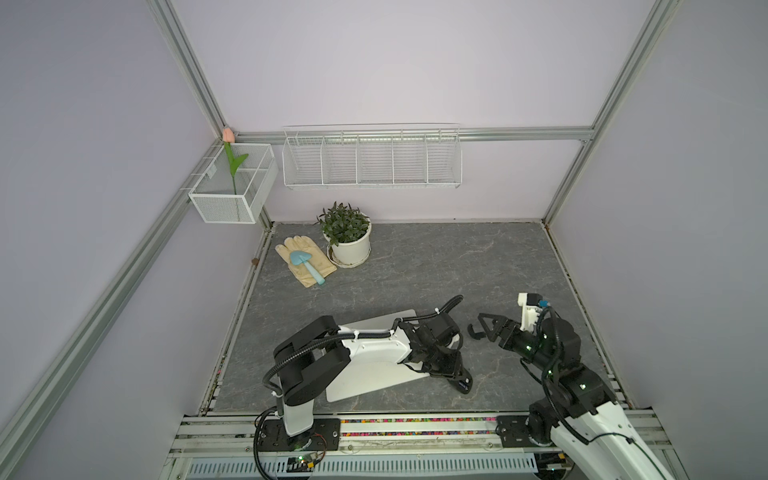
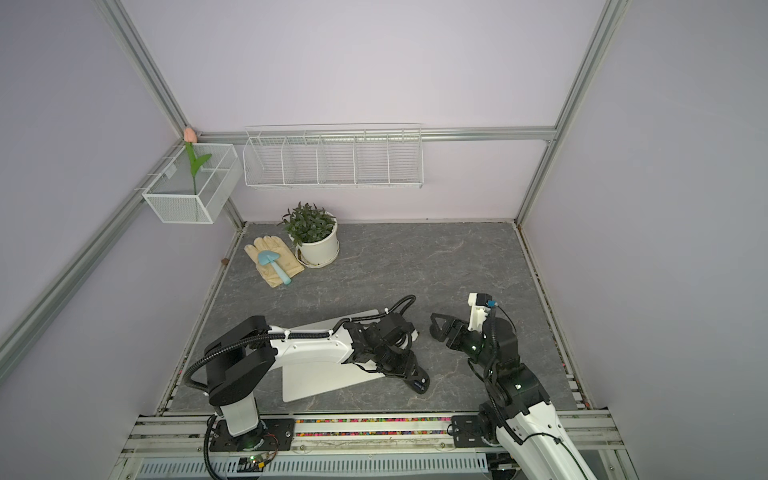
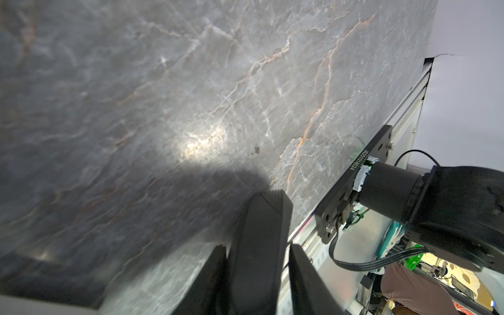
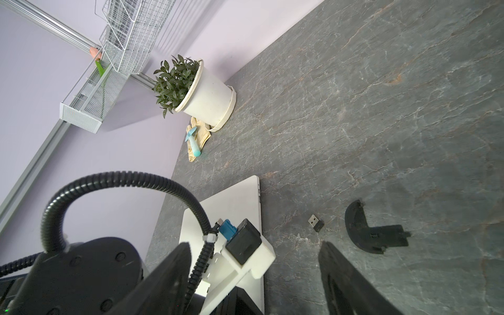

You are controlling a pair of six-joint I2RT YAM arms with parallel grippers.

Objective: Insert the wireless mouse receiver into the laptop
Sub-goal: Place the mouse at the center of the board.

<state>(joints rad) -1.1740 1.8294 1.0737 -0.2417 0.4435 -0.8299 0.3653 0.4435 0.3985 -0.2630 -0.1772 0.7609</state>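
Grey stone tabletop (image 1: 415, 270) carries the wireless mouse receiver (image 4: 316, 222) just ahead of your right gripper (image 1: 478, 328), jaws spread and empty. Your left arm (image 1: 374, 345) reaches across the laptop (image 1: 374, 382), left gripper (image 1: 455, 376) tipped downward, jaws partly open.

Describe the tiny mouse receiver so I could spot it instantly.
Start at the grey marbled table and find the slim silver-white laptop lying closed on it. On the bare table off the laptop's edge, between it and a curved black piece, lies the wireless mouse receiver. It is by far the smallest thing there: a dark stub with a metal plug end.
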